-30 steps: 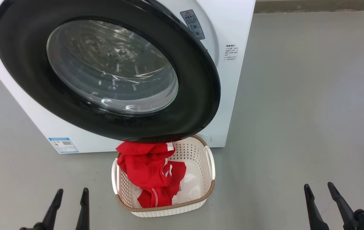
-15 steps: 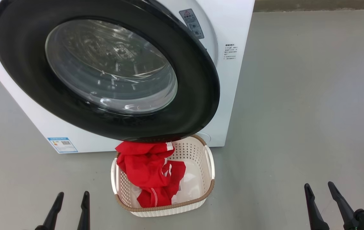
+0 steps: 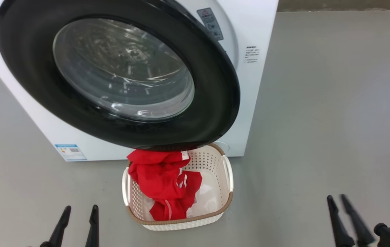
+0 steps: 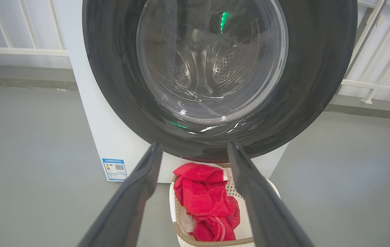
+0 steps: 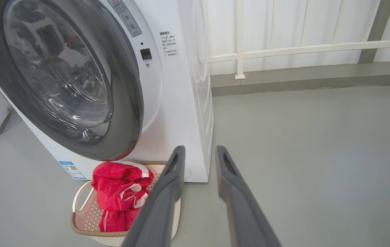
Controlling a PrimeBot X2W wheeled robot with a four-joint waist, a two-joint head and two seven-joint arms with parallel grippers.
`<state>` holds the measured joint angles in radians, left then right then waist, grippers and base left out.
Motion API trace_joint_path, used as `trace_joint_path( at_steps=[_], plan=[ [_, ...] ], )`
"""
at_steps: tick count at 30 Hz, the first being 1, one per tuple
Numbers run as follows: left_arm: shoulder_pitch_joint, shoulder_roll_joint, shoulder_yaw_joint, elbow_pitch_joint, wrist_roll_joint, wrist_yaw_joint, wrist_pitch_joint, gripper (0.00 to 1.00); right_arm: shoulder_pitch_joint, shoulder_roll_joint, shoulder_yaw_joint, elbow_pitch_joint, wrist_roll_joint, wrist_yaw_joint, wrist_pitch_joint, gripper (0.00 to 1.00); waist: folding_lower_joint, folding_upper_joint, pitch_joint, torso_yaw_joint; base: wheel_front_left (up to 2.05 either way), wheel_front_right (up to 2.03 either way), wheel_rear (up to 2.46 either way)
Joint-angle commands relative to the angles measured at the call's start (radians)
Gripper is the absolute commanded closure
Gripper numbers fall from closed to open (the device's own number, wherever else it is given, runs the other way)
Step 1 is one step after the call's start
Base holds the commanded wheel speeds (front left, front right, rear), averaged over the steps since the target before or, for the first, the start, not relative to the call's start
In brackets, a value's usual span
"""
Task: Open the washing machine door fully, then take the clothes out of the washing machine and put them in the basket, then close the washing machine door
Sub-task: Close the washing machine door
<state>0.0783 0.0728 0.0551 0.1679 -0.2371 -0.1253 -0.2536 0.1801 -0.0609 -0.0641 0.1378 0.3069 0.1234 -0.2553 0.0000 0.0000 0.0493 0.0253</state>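
Note:
The washing machine [image 3: 253,24] is a white box with its black-rimmed, glass-centred door [image 3: 27,68] swung almost flat over the port. The door's right edge stands a little off the front, and the latch slot [image 5: 146,54] shows beside it. Below the door, the cream basket [image 3: 217,168] holds the red clothes [image 3: 160,178] and a white cloth [image 3: 203,202]. My left gripper [image 3: 81,209] hovers open and empty over the floor left of the basket, seen also in the left wrist view [image 4: 194,145]. My right gripper [image 3: 337,198] hangs far right of the basket, its fingers narrowly apart and empty [image 5: 200,149].
Grey floor [image 3: 318,120] stretches wide to the right of the machine. A blue label [image 3: 71,152] sits low on the machine's front. A white railing [image 5: 284,49] and a low kerb run behind the machine.
My right gripper's fingers have come closer together with nothing between them. The head camera has shifted slightly. The left gripper, door, basket and clothes are as before.

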Motion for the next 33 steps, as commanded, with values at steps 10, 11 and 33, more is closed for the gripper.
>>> trace_joint_path(
  at_steps=[10,11,33],
  plan=[
    [-0.063,-0.016,0.005,-0.039,0.012,-0.005,-0.008,0.0,-0.151,-0.021,0.09,-0.032,0.019,0.007,-0.006,1.0,0.0,0.0,0.046,0.078,0.0,0.0,0.0],
    [-0.066,-0.017,0.001,-0.04,0.012,-0.005,-0.008,0.0,-0.167,-0.021,0.098,-0.031,0.02,0.007,-0.006,1.0,0.0,0.0,0.052,0.087,0.0,0.0,0.0],
    [-0.171,-0.022,-0.097,-0.044,-0.068,-0.005,-0.008,0.0,-0.467,-0.059,0.19,0.007,0.047,0.007,-0.006,1.0,0.0,0.0,0.22,0.205,0.0,0.0,0.0]
  ],
)
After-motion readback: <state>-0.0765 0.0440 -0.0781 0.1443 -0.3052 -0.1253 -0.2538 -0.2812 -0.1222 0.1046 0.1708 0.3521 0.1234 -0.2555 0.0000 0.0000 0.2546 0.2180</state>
